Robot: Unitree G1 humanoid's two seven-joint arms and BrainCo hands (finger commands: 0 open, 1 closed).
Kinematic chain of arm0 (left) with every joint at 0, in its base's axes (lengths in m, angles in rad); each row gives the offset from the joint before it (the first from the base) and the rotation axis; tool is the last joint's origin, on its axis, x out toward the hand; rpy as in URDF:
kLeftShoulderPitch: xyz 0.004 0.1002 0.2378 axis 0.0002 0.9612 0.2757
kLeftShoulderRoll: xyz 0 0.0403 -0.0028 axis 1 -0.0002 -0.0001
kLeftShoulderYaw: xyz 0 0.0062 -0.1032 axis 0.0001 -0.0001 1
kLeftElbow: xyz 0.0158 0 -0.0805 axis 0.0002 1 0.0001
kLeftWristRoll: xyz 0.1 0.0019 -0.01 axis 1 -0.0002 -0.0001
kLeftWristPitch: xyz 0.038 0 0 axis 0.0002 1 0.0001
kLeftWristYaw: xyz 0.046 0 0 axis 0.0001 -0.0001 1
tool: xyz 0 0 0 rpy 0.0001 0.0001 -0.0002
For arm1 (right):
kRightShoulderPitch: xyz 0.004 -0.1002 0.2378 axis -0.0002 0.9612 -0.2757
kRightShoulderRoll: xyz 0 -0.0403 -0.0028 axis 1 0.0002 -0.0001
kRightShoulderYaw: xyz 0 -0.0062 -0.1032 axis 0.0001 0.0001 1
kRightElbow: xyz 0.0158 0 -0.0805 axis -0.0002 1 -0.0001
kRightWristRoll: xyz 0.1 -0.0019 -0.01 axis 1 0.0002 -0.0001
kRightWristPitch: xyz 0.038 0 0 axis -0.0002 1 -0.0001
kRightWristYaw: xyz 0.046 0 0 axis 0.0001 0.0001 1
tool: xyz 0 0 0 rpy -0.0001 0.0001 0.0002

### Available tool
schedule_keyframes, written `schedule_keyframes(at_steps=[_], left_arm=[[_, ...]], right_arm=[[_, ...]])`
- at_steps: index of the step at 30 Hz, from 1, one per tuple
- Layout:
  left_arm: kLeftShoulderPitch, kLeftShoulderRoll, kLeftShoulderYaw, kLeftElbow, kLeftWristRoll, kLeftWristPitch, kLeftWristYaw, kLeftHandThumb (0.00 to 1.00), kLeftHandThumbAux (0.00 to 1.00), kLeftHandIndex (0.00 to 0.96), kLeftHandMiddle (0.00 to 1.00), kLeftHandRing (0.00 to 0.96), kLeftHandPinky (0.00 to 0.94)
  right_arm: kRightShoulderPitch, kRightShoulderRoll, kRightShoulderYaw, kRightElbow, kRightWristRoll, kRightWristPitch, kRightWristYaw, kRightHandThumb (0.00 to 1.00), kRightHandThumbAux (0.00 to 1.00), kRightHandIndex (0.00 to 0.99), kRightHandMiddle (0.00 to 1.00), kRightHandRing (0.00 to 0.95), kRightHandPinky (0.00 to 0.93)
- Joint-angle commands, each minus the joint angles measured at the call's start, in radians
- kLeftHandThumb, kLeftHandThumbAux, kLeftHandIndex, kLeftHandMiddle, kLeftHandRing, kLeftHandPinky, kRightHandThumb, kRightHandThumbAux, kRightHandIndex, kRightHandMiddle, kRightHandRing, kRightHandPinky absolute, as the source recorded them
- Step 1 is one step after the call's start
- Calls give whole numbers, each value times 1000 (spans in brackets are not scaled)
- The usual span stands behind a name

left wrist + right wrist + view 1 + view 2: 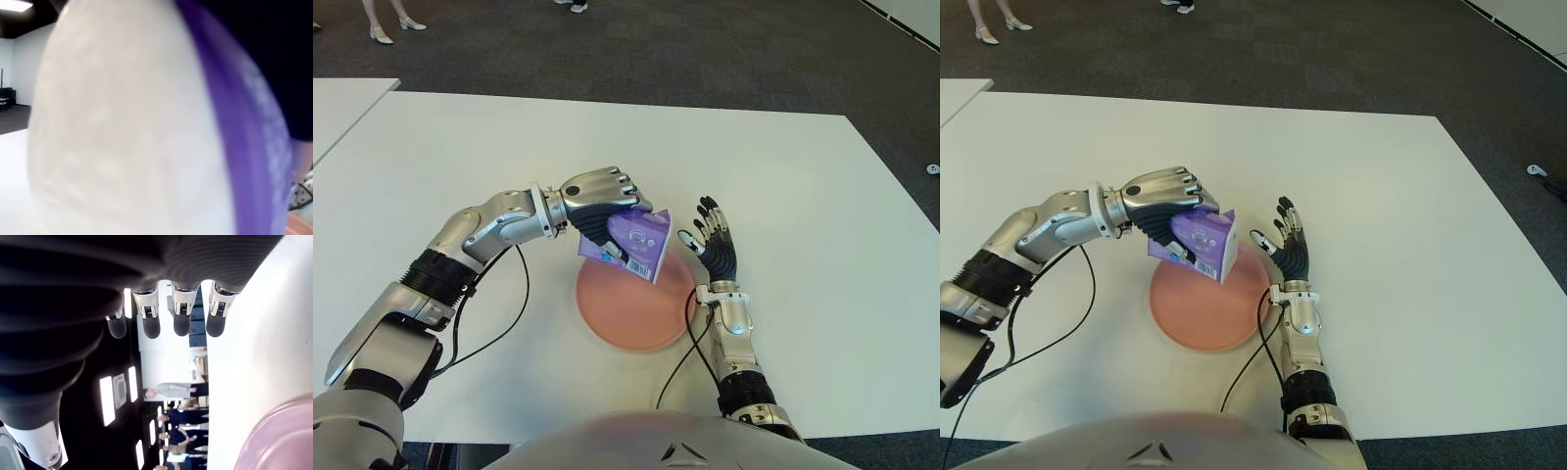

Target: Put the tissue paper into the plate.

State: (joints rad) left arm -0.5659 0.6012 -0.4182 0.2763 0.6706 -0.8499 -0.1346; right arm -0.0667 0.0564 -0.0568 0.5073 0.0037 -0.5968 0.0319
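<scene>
A white tabletop [803,196] carries a round pink plate [626,311], lying flat near its front edge. A second white tabletop [337,108] stands just beside it on the left, across a narrow gap.

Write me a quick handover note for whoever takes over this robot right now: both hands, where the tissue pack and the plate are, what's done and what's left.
Left hand: shut on the purple tissue pack, holding it tilted above the far edge of the pink plate.
Right hand: open, fingers spread, holding nothing, beside the plate on its right.
Plate: on the white table, nothing in it.
Done: pack picked up and brought over the plate.
Left: lower it into the plate, release, and pull the left hand clear.
</scene>
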Motion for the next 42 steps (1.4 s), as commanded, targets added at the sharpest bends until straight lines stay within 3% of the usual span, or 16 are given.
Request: schedule_keyframes(at_steps=[1, 18, 26, 42], left_arm=[[-13, -10, -17, 39, 71, -33, 37, 751, 695, 443, 833, 838, 781], [11, -22, -49, 55, 234, -62, 157, 749, 696, 443, 825, 829, 772], [42, -18, -96, 76, 372, -47, 292, 747, 698, 443, 822, 826, 793], [28, -11, -153, 83, 406, -43, 345, 744, 699, 442, 821, 827, 783]], right_arm=[[72, 28, -3, 91, 19, -3, -8, 134, 683, 15, 25, 12, 26], [70, 24, -7, 104, 21, -16, -9, 128, 675, 8, 20, 5, 19], [66, 20, -12, 107, 30, -20, 7, 122, 674, 10, 21, 6, 22], [68, 22, -20, 105, 38, -16, 17, 117, 684, 6, 23, 5, 21]])
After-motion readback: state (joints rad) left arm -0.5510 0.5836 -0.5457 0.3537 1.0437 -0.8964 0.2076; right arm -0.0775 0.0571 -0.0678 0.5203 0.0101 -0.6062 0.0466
